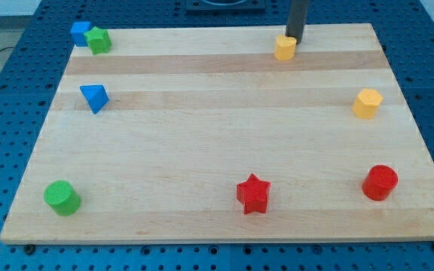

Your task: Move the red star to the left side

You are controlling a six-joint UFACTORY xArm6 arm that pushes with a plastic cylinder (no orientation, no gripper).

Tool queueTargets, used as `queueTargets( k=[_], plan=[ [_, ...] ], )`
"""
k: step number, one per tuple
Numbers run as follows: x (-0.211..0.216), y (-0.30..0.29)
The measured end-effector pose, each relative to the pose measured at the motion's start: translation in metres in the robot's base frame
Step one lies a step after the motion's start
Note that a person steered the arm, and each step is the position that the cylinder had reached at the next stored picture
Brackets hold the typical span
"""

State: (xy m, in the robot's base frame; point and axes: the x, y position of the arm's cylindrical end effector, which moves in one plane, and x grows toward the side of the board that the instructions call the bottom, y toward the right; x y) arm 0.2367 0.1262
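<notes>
The red star point(253, 194) lies near the view's bottom edge of the wooden board point(217, 143), a little right of centre. My tip point(294, 39) is at the view's top, right of centre, touching or just behind a yellow block point(284, 47). The tip is far from the red star, almost the whole board depth above it.
A red cylinder point(380, 182) stands at bottom right. A second yellow block point(367, 103) is at the right. A green cylinder point(62, 197) is at bottom left. A blue triangular block point(94, 97) is at the left. A blue block point(80, 32) and a green block point(98, 40) touch at top left.
</notes>
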Motion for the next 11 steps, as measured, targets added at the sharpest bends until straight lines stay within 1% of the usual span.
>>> queueTargets(
  k=[2, 3, 4, 5, 6, 7, 8, 9, 10, 11],
  plan=[
    [0.003, -0.166],
    [0.032, -0.201],
    [0.112, -0.177],
    [0.188, -0.112],
    [0.246, -0.044],
    [0.292, 0.000],
    [0.322, 0.019],
    [0.324, -0.025],
    [0.325, -0.099],
    [0.328, -0.112]
  ],
)
